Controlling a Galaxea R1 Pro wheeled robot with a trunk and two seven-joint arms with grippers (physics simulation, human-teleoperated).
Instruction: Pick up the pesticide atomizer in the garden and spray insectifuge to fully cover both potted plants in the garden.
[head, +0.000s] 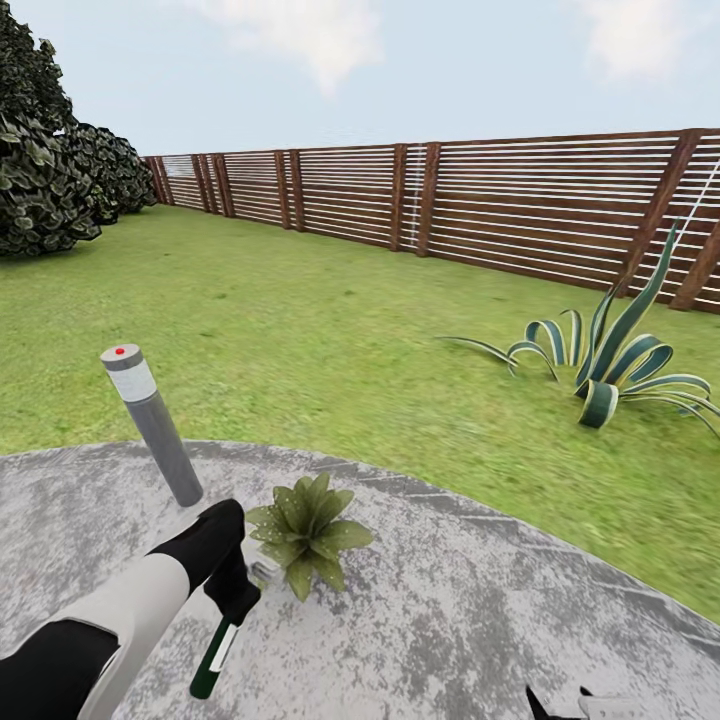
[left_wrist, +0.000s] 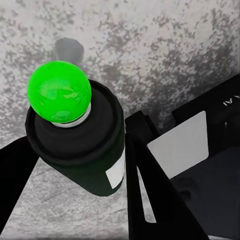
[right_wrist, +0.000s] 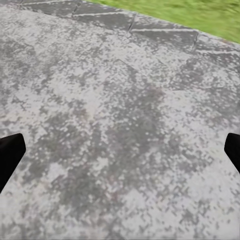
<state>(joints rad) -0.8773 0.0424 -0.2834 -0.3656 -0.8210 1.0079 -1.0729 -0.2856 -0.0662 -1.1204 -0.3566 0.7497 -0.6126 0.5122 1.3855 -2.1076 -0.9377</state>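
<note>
So, quick rundown of where this sits:

Left pincer (head: 238, 597): clenched around the pesticide atomizer (head: 213, 655), gripping it near the top, the bottle hanging down and slightly tilted below it. In the left wrist view the fingers (left_wrist: 145, 185) sit either side of the dark body (left_wrist: 82, 150).

Right pincer (right_wrist: 120, 155): released, tips spread wide apart, nothing between them, just hovering over the patio (right_wrist: 120, 100).

Potted plant (head: 305, 530): right beside the left pincer, a bit ahead of it and toward the fence (head: 450, 195) side. Only one potted plant visible from here.

Pot contents: tiny grey pot is mostly buried under the leaves, so can't say much beyond the rosette itself. Whitish specks I can make out on it.

Doing this step well: I'd get the nozzle end aimed at the leaves, not the paving, keep it close, and sweep across the whole rosette so the far leaves get coverage too.

Watch out: the bollard lamp (head: 152, 425) stands just beyond the pincer, easy to clip with the arm.
</note>
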